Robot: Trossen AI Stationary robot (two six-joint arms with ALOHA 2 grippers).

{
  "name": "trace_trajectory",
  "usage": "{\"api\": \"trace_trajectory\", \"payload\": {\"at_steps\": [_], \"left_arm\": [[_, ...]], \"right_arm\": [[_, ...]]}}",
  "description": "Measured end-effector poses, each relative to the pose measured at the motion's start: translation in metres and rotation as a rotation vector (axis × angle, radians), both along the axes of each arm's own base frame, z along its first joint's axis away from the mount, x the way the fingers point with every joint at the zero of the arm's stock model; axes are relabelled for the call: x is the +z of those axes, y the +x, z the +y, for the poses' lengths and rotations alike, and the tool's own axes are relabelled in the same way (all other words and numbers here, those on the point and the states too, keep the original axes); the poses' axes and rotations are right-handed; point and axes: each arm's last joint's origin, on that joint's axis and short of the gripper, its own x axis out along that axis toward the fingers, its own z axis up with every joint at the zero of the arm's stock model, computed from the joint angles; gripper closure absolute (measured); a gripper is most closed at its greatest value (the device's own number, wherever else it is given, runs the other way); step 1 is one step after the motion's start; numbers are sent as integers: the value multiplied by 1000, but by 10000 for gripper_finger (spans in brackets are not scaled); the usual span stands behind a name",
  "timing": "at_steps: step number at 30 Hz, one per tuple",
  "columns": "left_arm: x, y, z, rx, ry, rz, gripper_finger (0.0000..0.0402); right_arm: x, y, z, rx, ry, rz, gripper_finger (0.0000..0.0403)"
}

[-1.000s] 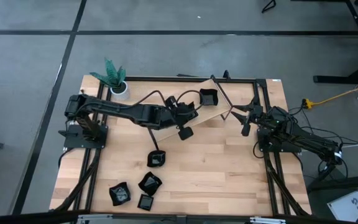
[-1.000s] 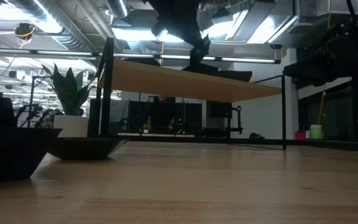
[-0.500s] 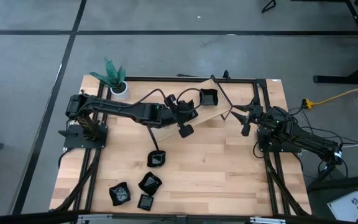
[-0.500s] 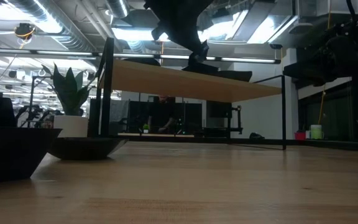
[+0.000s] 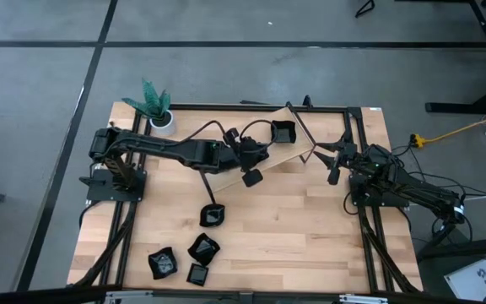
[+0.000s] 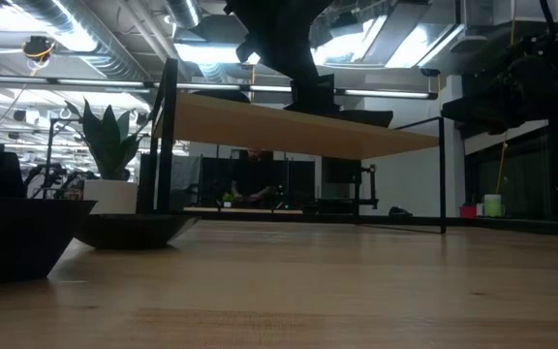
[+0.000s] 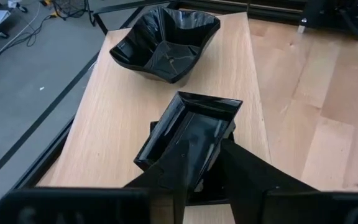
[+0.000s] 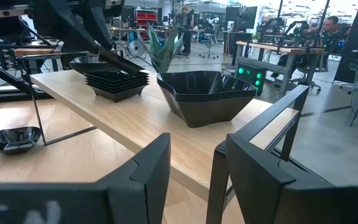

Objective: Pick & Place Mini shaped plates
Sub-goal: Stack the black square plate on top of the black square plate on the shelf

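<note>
On the raised shelf, the left gripper is letting go of a rectangular plate atop a stack, near the wavy bowl-like plates. Four plates remain on the table, so placing seems partly done. The right gripper waits, parted. Only the right wrist view reveals the stacked layers.

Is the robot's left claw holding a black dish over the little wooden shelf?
No: the left gripper is letting go of a rectangular black dish over the wooden shelf.
</note>
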Motion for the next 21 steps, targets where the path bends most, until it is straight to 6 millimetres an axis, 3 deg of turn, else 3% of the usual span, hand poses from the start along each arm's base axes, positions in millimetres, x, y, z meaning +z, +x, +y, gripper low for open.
{"api": "trace_trajectory", "payload": {"at_steps": [14,21], "left_arm": [[-3,-1,-2,-84,-31,45,306],[1,2,-2,-166,83,68,304]], "right_arm": [[0,0,0,0,0,0,249],[0,0,0,0,0,0,249]]}}
